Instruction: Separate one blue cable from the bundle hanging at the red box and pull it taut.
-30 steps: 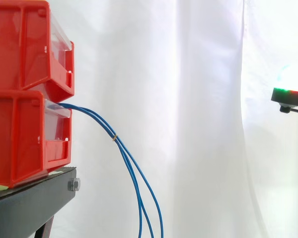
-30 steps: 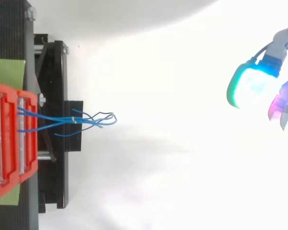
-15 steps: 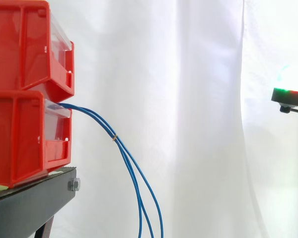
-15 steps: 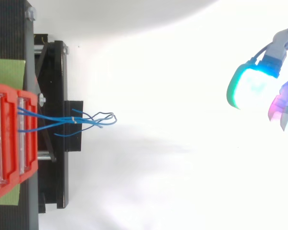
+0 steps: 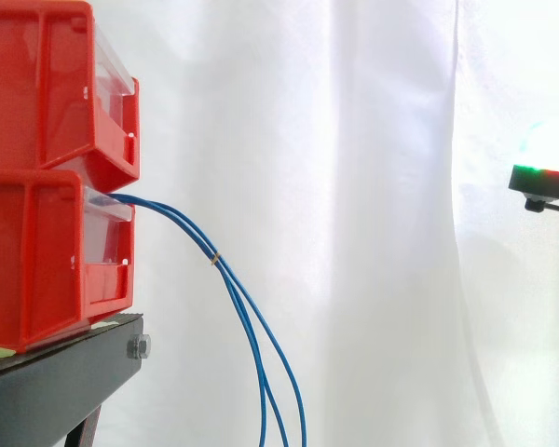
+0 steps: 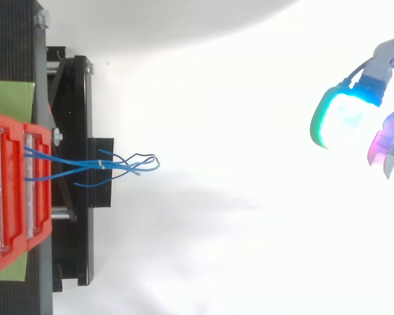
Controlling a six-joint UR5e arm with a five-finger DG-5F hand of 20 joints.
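Observation:
A bundle of thin blue cables (image 5: 247, 307) comes out of the lower red bin (image 5: 37, 261) and droops down and to the right, bound by a small yellow tie (image 5: 215, 258). From above, the cables (image 6: 111, 164) fan out past the bin's front (image 6: 43, 190). My hand (image 6: 345, 121) is at the right edge, far from the cables, with glowing cyan and magenta fingertips pointing toward them. Its fingers are relaxed and hold nothing. In the side view one glowing fingertip (image 5: 543, 177) shows at the right edge, a little above the height where the cables leave the bin.
A second red bin (image 5: 37, 84) is stacked on the lower one. Both sit on a black stand (image 5: 56, 382) with a green sheet (image 6: 10, 98) under them. A white curtain (image 5: 354, 186) hangs behind. Open space lies between the cables and my hand.

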